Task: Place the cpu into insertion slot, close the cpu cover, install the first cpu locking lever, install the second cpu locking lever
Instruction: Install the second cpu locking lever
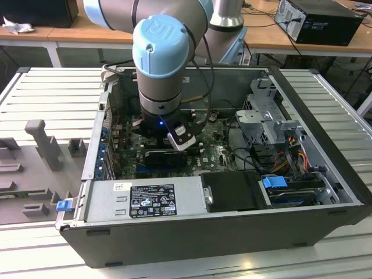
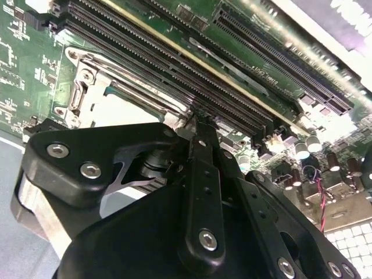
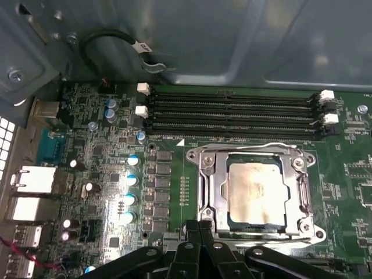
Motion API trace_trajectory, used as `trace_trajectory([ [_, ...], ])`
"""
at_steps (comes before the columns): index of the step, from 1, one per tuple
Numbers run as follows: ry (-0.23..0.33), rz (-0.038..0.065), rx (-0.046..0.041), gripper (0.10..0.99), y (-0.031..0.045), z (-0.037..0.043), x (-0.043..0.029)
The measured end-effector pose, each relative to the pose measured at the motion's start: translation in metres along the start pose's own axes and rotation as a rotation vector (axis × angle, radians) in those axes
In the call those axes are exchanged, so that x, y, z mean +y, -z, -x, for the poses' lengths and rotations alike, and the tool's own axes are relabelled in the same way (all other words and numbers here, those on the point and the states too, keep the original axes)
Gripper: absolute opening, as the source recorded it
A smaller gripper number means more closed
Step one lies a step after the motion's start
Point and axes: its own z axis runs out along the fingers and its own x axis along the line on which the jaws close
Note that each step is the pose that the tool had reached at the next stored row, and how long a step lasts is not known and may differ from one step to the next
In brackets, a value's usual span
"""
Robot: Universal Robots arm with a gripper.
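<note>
Here we see the gripper (image 3: 200,224) with jaws closed and empty, touching the cpu cover (image 3: 214,192) edge, the cpu (image 3: 256,192) lying toward two o'clock.

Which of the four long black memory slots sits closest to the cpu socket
The memory slot bordering the cpu cover, the last of the four rows counting from the case wall.

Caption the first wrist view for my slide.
Black gripper at the edge of the silver metal cpu cover, closed beside the pale silver-beige square cpu.
</note>
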Motion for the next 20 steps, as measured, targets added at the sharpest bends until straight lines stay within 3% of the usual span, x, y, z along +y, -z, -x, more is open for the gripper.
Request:
trace_trajectory([
  [7, 0.000, 0.001, 0.0001, 0.106, 0.0004, -0.0042, 0.0005],
  [20, 0.000, -0.002, 0.0002, 0.106, 0.0210, -0.0040, 0.0075],
])
